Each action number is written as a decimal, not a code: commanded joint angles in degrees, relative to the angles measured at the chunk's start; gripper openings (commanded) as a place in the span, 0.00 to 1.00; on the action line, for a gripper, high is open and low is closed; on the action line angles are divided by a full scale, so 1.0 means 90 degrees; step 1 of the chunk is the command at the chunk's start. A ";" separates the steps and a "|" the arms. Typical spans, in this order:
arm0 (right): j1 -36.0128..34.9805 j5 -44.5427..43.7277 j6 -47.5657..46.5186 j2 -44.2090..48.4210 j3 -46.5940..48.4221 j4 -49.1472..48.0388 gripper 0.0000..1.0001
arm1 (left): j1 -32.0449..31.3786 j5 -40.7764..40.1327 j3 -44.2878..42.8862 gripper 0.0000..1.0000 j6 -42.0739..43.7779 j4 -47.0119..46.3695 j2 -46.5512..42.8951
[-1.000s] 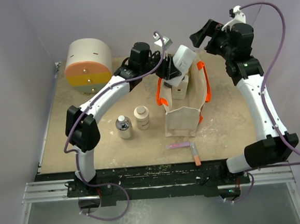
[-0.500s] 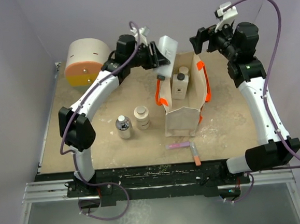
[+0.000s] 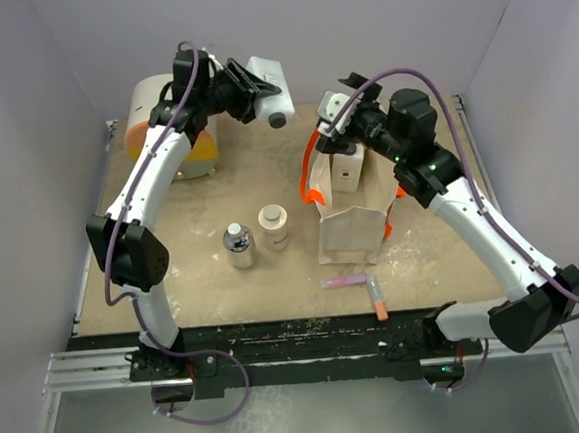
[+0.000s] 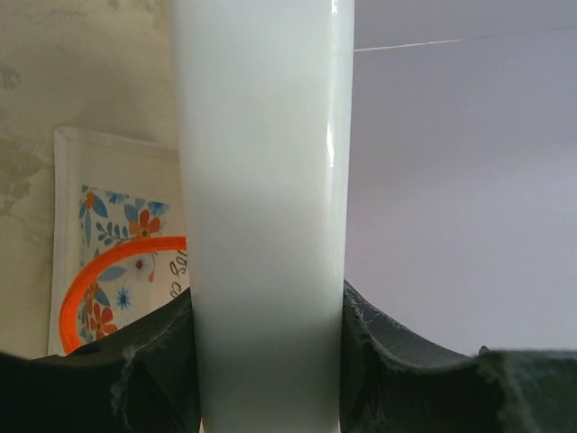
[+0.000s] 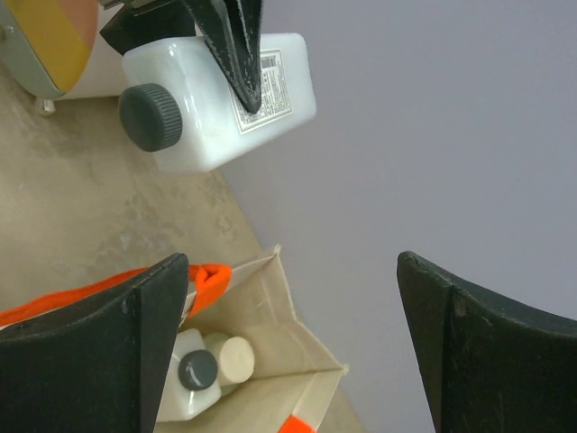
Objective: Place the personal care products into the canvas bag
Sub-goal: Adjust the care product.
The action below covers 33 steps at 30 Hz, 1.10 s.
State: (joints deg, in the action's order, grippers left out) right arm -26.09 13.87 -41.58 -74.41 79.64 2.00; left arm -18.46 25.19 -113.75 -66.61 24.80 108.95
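Note:
My left gripper [image 3: 257, 89] is raised at the back, left of the canvas bag, shut on a white bottle with a black cap [image 3: 270, 96]. The bottle [image 4: 261, 207] fills the space between both jaws, and its black cap [image 5: 151, 116] points towards the bag. The beige canvas bag [image 3: 354, 226] with orange handles [image 3: 309, 180] stands open. Inside it are a white black-capped bottle [image 5: 194, 379] and a cream-capped one [image 5: 231, 358]. My right gripper [image 5: 293, 347] hangs open above the bag's mouth [image 3: 335, 138], empty. A clear-grey bottle [image 3: 238, 244] and a cream jar [image 3: 273, 225] stand left of the bag.
A round cream, orange and yellow drawer box [image 3: 156, 112] sits at the back left, partly behind my left arm. A pink tube [image 3: 343, 281] and an orange-tipped tube [image 3: 377, 299] lie near the front edge. Grey walls close in the back and sides.
My left arm has swung the white bottle up and left, away from the bag's mouth. My right arm has moved left over the bag, jaws still open.

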 commanded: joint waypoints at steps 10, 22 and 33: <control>-0.0915 -0.0043 -0.1877 -0.0715 0.0339 -0.0847 0.99 | 0.0140 0.0060 -0.0638 0.00 -0.1359 0.0071 -0.1050; -0.1261 -0.0113 -0.1632 -0.1228 0.0558 -0.1320 0.94 | 0.0149 0.0156 -0.0426 0.00 -0.1802 0.0287 -0.1219; -0.1396 -0.0425 -0.1533 -0.1506 0.0504 -0.2012 0.72 | 0.0138 0.0226 -0.0315 0.00 -0.1986 0.0261 -0.1293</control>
State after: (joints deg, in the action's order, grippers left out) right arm -38.06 12.45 -55.94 -88.29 82.06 -9.30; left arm -17.47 25.10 -114.13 -76.97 32.40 104.01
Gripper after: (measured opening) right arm 0.773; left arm 0.519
